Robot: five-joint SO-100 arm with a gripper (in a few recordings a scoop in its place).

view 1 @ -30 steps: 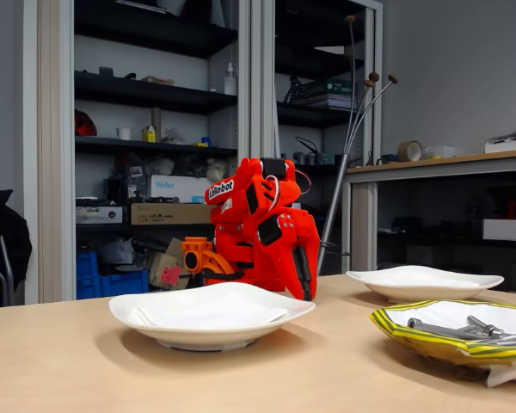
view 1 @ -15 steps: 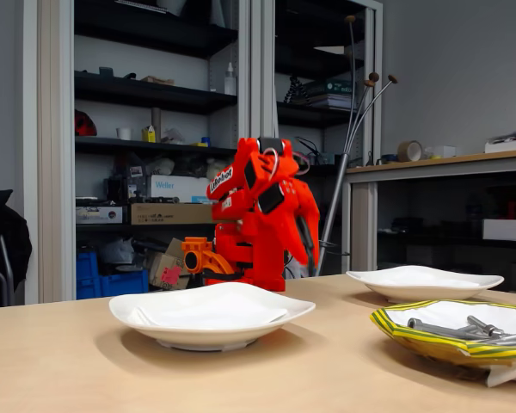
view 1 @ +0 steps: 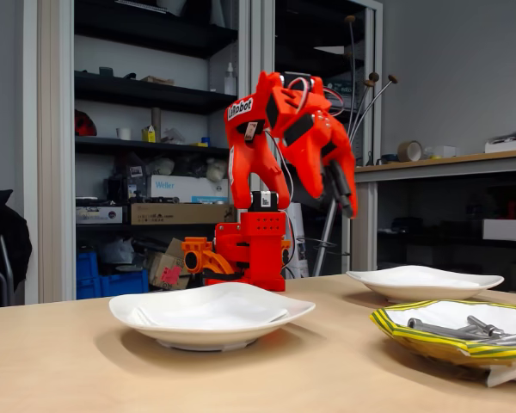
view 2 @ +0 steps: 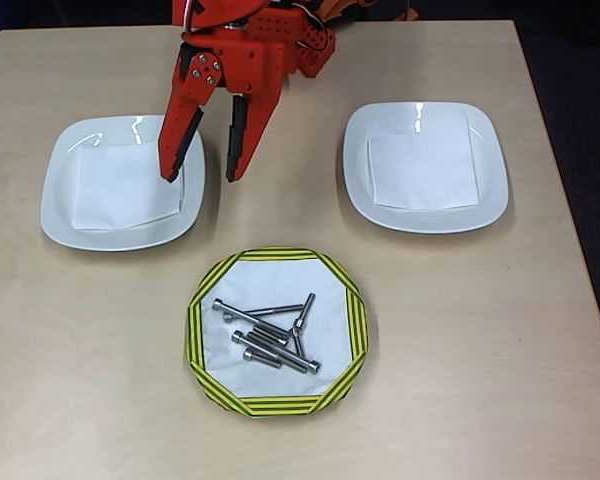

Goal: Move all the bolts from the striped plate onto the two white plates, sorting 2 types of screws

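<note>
Orange-red plastic, the arm's two-finger tool (view 2: 202, 172) hangs raised above the pale wooden table (view 2: 480, 330), its fingers spread well apart with nothing between them. In the overhead view it sits over the inner edge of one plain white wavy-rimmed plate (view 2: 120, 182), whose folded paper liner is bare; the second white plate (view 2: 425, 166), also lined and bare, lies well off to the tool's other side. Ahead of the tool, past its fingertips and lower in that view, lies the octagonal plate with a yellow rim crossed by dark stripes (view 2: 277, 331), carrying all the small grey metal bolts (view 2: 270, 335) in a loose, partly crossed heap; none has been sorted yet.

The step in hand looks like the reach toward that heap. To do it well, I would pick a bolt lying at the edge of the pile, turn the fingers across its shaft, and come straight down so that neighbours are not dragged along. Long and short ones overlap, so checking length before choosing a white plate matters
</note>
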